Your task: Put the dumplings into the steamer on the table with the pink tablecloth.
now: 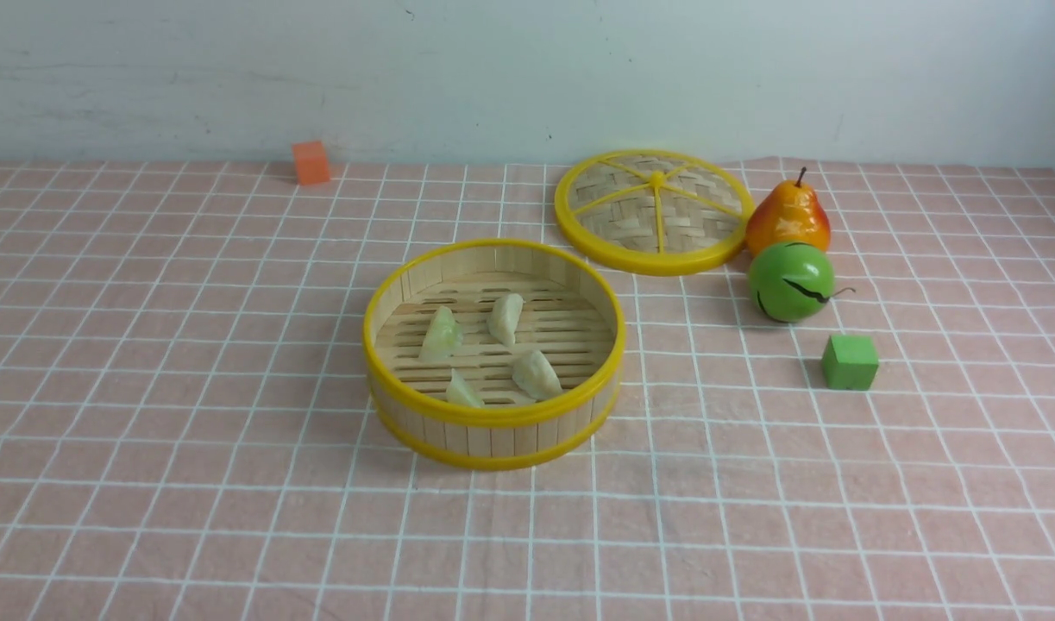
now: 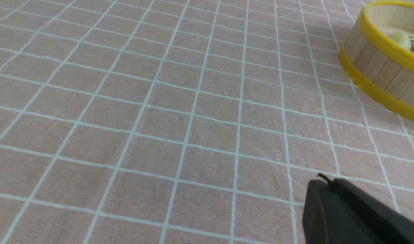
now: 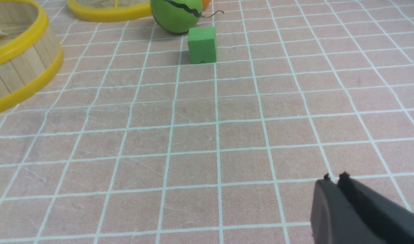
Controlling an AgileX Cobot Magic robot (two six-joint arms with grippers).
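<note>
Four dumplings (image 1: 488,349) are lying inside the steamer (image 1: 493,417), which is sitting near the middle of the counter (image 1: 147,448). None are showing anywhere else on the cloth, so the loading is looking finished, with nothing obvious left to move.

The dumplings are small glossy crescents, pale cream shading to green, and they are resting apart from one another on the slatted bamboo floor. The steamer itself is a round, shallow basket with a wall of upright wooden strips bound by two smooth yellow rims. The pink tablecloth (image 1: 838,483) under it is showing a soft, slightly wrinkled weave crossed by thin white lines into small squares.

Further out, a flat woven lid (image 1: 654,211) with a yellow rim is lying behind and a little to the right of the steamer. Beside it a shiny orange-yellow pear (image 1: 788,216) and a green ball (image 1: 791,281) with a dark wavy line are touching. A matte green cube (image 1: 850,362) is sitting nearer, and an orange cube (image 1: 310,162) is standing far left by the wall.

The left fingers (image 2: 325,180) are pressed together, gripping nothing, low over bare cloth left of the steamer. The right fingers (image 3: 335,177) are showing only a hairline gap at the tips and are also carrying nothing.
</note>
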